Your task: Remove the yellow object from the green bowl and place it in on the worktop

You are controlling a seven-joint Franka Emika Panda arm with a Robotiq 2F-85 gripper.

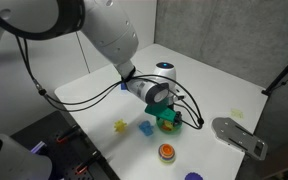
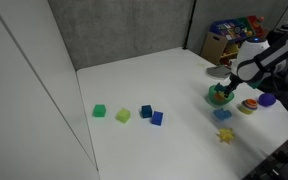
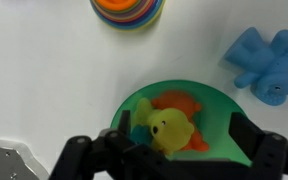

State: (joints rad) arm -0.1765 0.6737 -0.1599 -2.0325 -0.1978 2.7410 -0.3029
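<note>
The green bowl (image 3: pixel 212 103) sits on the white worktop (image 3: pixel 54 80). Inside it lies the yellow object (image 3: pixel 169 130), a small bear-like toy with a black eye, resting on an orange piece (image 3: pixel 176 102). My gripper (image 3: pixel 184 135) is open, directly over the bowl, with one finger near each side of the rim and the yellow toy between them. It holds nothing. In both exterior views the gripper (image 1: pixel 164 108) (image 2: pixel 227 86) hangs just over the bowl (image 1: pixel 168 124) (image 2: pixel 220 98), and the toy is visible.
A blue elephant toy (image 3: pixel 264 62) and stacked orange cups (image 3: pixel 129 10) lie close to the bowl. A spiky yellow piece (image 1: pixel 120 126), a grey metal plate (image 1: pixel 239 135) and several small blocks (image 2: pixel 123 115) are on the worktop. A toy box (image 2: pixel 234 38) stands behind.
</note>
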